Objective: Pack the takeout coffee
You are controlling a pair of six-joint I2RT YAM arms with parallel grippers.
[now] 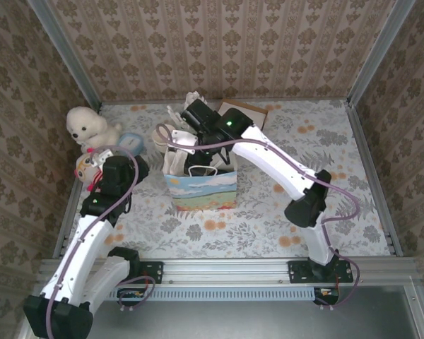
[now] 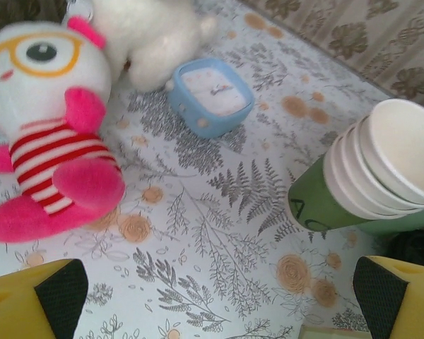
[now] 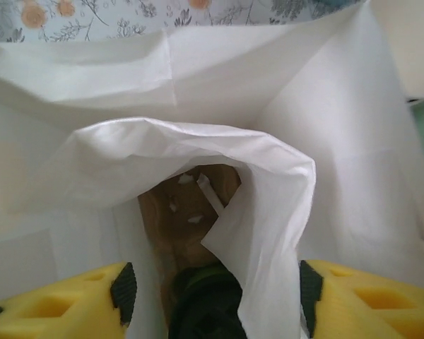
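Right gripper (image 3: 215, 288): hanging wide open, empty, over the takeout coffee (image 3: 201, 311) in the paper bag (image 3: 325, 141).
Risk: I'm fearing a snagged fold tipping it.

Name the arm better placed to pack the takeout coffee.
Right: the right tool is inside the bag, the takeout coffee below its open fingers. The left tool hangs open beside plush toys.

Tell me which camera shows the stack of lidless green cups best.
Left wrist: the stack of cups stands upright, close, cream insides clear. In the top external view it is small, partly behind the right arm.
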